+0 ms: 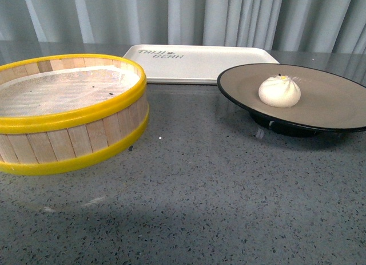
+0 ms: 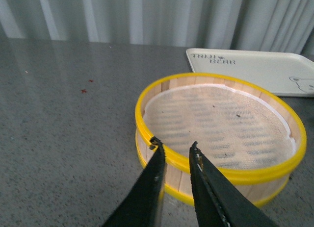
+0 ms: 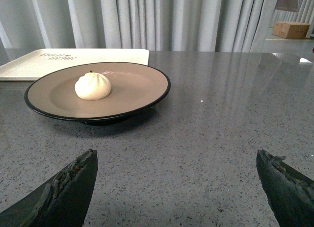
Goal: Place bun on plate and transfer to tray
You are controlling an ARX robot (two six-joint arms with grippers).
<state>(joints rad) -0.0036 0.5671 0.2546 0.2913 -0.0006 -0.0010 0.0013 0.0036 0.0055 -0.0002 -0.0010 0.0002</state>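
Left: the steamer basket point(image 1: 68, 110), with the left tool point(image 2: 175, 147) held narrowly parted and empty at its rim. Centre rear: the tray point(image 1: 200, 62). Right: the bun point(image 1: 279, 91) is seated on the plate point(image 1: 331, 102), off the tray; ahead and to the left of the wide-spread, empty right tool point(image 3: 175, 151), judged nearer.

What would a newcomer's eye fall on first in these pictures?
The bright yellow-rimmed wooden steamer basket stands out first, on the left of the grey speckled table, lined with white cloth. To its right, the white pleated bun sits on the brown, black-rimmed plate. Behind both lies the cream tray with dark lettering at one end.
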